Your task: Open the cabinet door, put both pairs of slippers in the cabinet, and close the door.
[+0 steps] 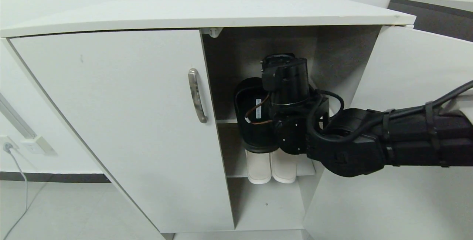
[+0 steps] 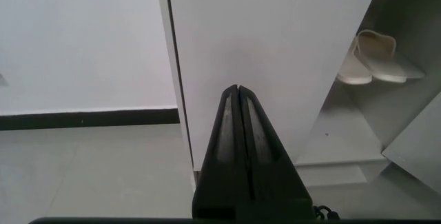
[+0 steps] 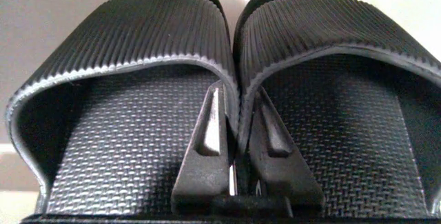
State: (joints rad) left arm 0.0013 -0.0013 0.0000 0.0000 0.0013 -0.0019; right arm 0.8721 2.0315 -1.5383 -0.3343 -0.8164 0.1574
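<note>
The right tool (image 3: 238, 98) is closed to a narrow gap on the black slippers (image 3: 138, 52), pinching their two inner strap edges together. It holds the pair inside the open right half of the cabinet (image 1: 207, 12), above the white slippers (image 1: 271, 166) at the front edge of their shelf (image 1: 235, 162). The black pair looks light, rubbery and probably floppy (ribbed straps should resist slipping), so this shared-strap pinch seems sound. The left tool (image 2: 238, 100) is closed and empty, facing the shut door (image 1: 111, 121).

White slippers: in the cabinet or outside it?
In. The white slippers sit side by side on a shelf inside the open right half of the cabinet, below the black slippers clamped in the right gripper.
</note>
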